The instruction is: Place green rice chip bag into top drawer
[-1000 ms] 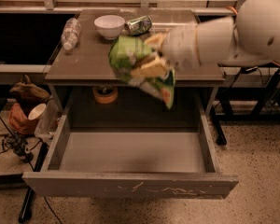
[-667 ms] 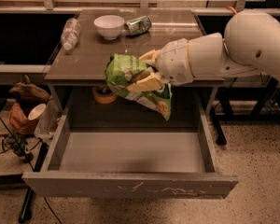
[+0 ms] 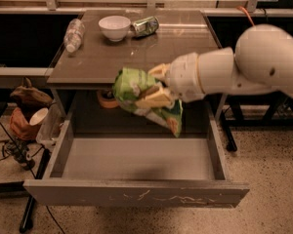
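The claw (image 3: 149,87) is clamped on the green chip bag (image 3: 129,84). One pale finger (image 3: 158,72) lies across the near face of the bag and the other is at its far side. The bag is held in the air, just in front of the table (image 3: 112,57) edge and over the rear part of the open top drawer (image 3: 136,195).

The bag bunches at the upper left and trails to a loose corner at the lower right, so its long axis slants downward. Most of it lies to the camera's left of the claw, and the loose corner hangs below the claw. The bare drawer floor lies directly beneath it and stretches on toward the scratched front panel. In my judgement the coming move is a plain descent and release, with little or no sideways travel.

The white arm (image 3: 215,74) reaches in from the right and is cut off at the picture's edge. The bag and claw hide the middle of the drawer's back wall. The steep downward view makes it hard to tell how far the hanging corner is above the drawer floor; it seems clear of it.

On the table, well behind the claw, stand a white bowl (image 3: 114,27), a dented can (image 3: 145,26) beside it, and a plastic bottle (image 3: 73,34) lying near the left edge. A roll of tape (image 3: 107,99) shows in the shadow under the table.
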Robot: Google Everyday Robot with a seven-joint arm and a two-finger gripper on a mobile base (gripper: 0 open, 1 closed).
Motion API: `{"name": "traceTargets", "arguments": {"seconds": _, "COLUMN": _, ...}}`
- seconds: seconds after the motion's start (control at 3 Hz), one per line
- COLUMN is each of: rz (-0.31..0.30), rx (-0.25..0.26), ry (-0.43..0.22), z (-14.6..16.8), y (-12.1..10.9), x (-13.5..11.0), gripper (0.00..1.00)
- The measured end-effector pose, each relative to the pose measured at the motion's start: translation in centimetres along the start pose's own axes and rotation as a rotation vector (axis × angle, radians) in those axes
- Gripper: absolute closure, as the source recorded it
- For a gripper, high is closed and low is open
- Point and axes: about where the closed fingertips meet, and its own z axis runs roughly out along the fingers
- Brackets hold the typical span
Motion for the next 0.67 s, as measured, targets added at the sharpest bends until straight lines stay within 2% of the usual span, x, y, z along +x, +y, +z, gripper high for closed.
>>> {"name": "traceTargets", "arguments": {"seconds": 0.33, "rz": 0.093, "rx": 0.011, "ry": 0.044, "z": 0.7, "y": 4.6, "x": 6.1, "gripper": 1.0}}
{"name": "traceTargets", "arguments": {"seconds": 0.67, "rz": 0.126, "rx": 0.022, "ry": 0.036, "z": 2.5, "y": 7.0, "x": 10.9, "gripper": 1.0}}
